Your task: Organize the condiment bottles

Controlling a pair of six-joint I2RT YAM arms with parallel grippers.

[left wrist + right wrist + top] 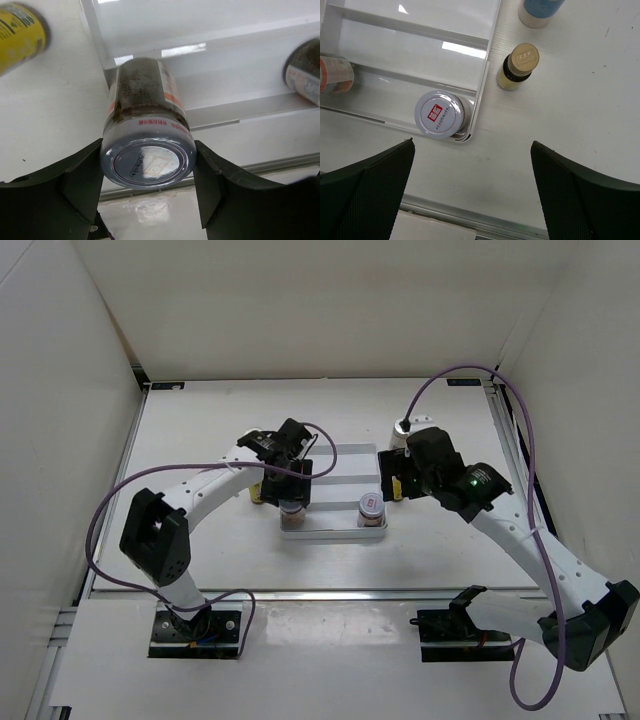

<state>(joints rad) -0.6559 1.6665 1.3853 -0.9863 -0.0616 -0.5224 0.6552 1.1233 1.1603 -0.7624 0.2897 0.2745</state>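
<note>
At the ribbed white tray's (225, 65) near-left corner, we see the left gripper (147, 156) clamped on a squat round jar (145, 110) with a glossy lid and dark grainy contents. The right gripper (472, 145) gapes wide and empty near a matching jar (440, 114) in the near-right corner.

Bright, even light from overhead, soft shadows on the table (330, 560). Glare streaks on the tray (465, 50) ribs, bright patch on the lid of the jar (145, 125). Left wrist view: yellow bottle (20, 32) at the corner is blurred. Top view sharp.
</note>
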